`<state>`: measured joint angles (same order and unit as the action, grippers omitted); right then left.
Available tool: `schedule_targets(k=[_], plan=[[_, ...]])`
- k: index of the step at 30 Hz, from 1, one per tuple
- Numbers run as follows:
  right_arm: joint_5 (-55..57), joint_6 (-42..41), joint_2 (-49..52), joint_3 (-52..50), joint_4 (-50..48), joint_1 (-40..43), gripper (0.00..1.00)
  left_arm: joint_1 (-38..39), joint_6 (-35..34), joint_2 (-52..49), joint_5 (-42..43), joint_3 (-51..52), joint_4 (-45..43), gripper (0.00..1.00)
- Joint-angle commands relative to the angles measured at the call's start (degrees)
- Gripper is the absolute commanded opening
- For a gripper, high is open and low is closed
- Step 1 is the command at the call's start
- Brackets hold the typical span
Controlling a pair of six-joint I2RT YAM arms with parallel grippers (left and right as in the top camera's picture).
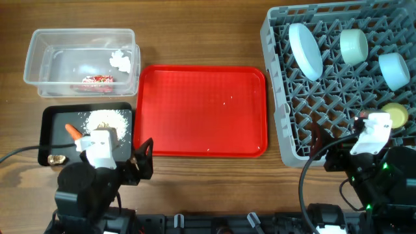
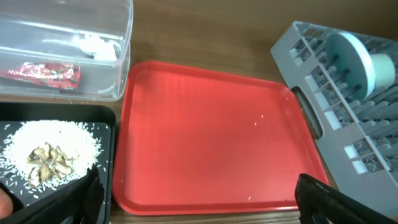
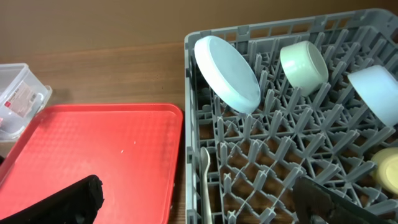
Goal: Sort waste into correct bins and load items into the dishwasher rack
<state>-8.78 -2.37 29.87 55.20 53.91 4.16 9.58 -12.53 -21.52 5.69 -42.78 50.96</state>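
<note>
Left: a tub [image 1: 39, 58] holds the wrapper [image 1: 97, 79] and tissue [image 1: 119, 60]. Below it, a black tray [image 1: 52, 120] carries rice [image 1: 107, 119], a carrot [image 1: 72, 130] and a scrap [image 2: 48, 163] lying on the rice. The left gripper [image 2: 199, 190], jaws spread and empty, hangs at the near edge of both trays.

Centre: the red tray [image 1: 201, 110] is bare except for a few crumbs [image 1: 229, 99].

Right: the rack [image 1: 279, 130] holds the dish [image 1: 305, 51], two bowls [image 1: 354, 45] [image 1: 394, 69], a cup [image 1: 394, 114] and a spoon [image 3: 205, 177]. The right gripper [image 3: 199, 193], parted and empty, hovers at its near corner.

Sorting appears nearly complete. The crumbs look too fine to pinch, so sweeping or tipping should serve better.
</note>
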Motion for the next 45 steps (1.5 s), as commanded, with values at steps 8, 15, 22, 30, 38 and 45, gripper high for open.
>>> schedule_targets(k=[8,15,22,30,38,45], plan=[[1.1,-0.8,0.3,-0.6,-0.3,-0.2,1.00,0.0,0.1,0.5,0.0,0.5,2.6,1.00],[1.1,-0.8,0.4,-0.6,-0.3,-0.2,1.00,0.0,0.1,0.5,0.0,0.5,4.2,1.00],[1.1,-0.8,-0.1,-0.6,-0.3,-0.2,1.00,0.0,0.1,0.5,0.0,0.5,4.2,1.00],[1.3,-0.6,-8.9,-4.2,-3.3,-1.5,1.00,0.0,0.1,0.5,0.0,0.5,4.2,1.00],[2.3,-0.9,-23.8,-22.6,-22.1,-5.9,1.00,0.0,0.1,0.5,0.0,0.5,4.2,1.00],[1.9,-1.0,-29.7,-39.9,-44.3,-6.6,1.00,0.0,0.1,0.5,0.0,0.5,4.2,1.00]])
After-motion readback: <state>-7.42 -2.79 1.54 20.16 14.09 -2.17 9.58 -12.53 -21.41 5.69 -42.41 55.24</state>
